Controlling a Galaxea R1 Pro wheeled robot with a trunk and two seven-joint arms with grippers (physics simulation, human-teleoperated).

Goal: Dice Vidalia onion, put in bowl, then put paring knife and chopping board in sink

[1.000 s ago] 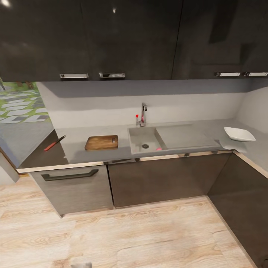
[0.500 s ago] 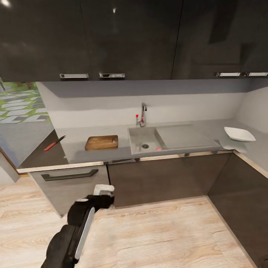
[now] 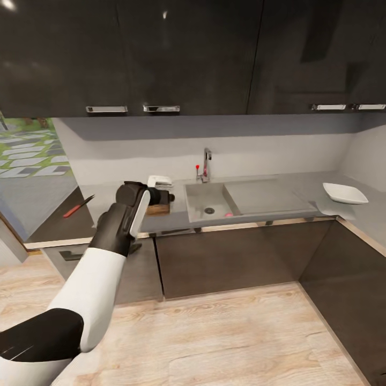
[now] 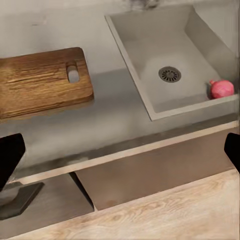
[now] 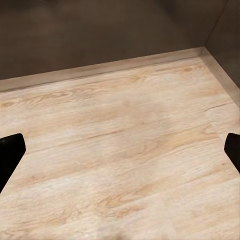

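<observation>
- Nothing in the task looks done yet: the Vidalia onion (image 4: 221,89) lies in the sink (image 4: 150,45), at the front wall beside the drain.
- The chopping board (image 4: 40,80) lies bare on the countertop (image 3: 279,198), just beside the sink, long axis along the counter.
- The paring knife (image 3: 78,206) lies farther left, blade tip pointing toward the back wall, handle toward the robot.
- The bowl (image 3: 344,193) sits empty at far right.
- The left gripper (image 3: 161,188) hangs by the counter's front edge, jaws apart, holding nothing.
- The right gripper (image 5: 120,150), fingers spread, faces the floor (image 5: 120,165).

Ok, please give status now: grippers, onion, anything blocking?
Left gripper open, empty, by the counter's front edge. Right gripper open, above the floor. Onion in the sink, near the drain. Nothing blocking.
</observation>
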